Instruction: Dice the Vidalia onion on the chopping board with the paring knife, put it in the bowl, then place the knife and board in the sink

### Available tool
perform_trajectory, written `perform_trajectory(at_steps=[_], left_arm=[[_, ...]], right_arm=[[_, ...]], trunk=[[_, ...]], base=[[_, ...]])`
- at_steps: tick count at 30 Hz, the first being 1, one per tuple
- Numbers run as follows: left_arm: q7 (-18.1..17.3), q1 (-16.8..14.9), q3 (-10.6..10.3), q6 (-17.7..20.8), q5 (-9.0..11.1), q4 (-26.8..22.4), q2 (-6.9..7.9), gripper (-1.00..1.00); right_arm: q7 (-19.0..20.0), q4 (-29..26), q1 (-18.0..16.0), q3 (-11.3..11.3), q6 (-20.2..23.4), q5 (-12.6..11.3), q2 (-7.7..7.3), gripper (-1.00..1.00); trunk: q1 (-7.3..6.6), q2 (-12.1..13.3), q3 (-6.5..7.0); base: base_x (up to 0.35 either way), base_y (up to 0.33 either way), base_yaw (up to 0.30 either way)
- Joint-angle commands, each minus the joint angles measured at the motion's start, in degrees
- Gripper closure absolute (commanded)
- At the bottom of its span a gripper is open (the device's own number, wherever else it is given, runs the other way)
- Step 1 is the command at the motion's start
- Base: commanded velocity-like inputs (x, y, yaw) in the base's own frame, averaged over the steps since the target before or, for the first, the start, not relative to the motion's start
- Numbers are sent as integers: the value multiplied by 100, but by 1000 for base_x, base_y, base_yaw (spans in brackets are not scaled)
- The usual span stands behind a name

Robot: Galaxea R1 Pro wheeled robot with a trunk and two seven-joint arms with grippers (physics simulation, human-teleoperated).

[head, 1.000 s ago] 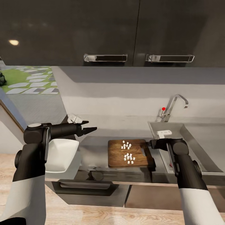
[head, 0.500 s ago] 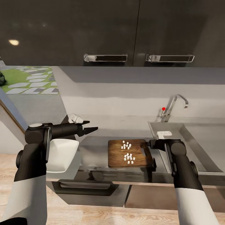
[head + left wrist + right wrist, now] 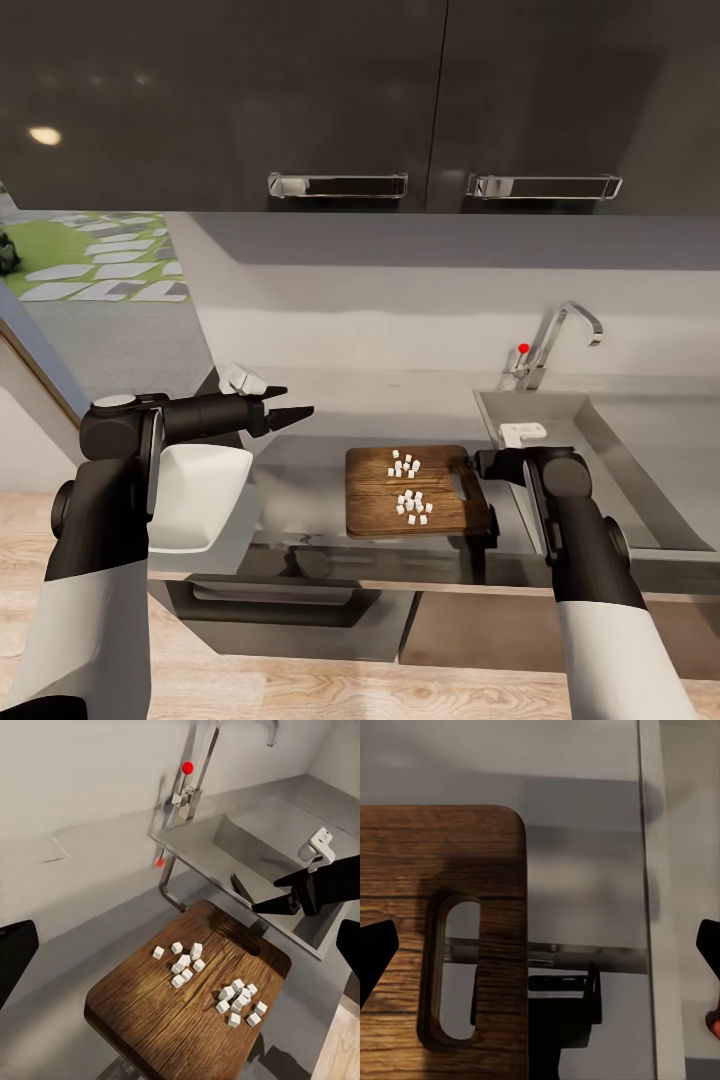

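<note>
Brown wood-grained chopping board [image 3: 415, 492], seemingly white onion cubes [image 3: 408, 487], grey countertop [image 3: 300, 465].

Your two arms are white at the upper sleeves, then glossy black with round joints, each ending in a black, pointed-fingered end effector: left end effector [image 3: 285, 403], right end effector [image 3: 264, 907].

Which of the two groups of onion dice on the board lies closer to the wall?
The smaller group, on the chopping board's far half; the larger group lies toward the countertop's front edge.
</note>
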Motion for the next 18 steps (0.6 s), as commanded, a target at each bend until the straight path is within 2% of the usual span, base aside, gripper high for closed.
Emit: perform_trajectory(at_steps=[1,18], left_arm=[[-58,-8,12,55,-57,-6,-7,-100],[-50,-8,11,55,-57,-6,-9,-100]], right_arm=[[60,-4,-6,-12,17,58,6,-100],[54,0,-6,-24,17,53,4,-100]], trunk=[[3,-12,-11],[3,-12,-14]], base=[[0,0,0],[0,0,0]])
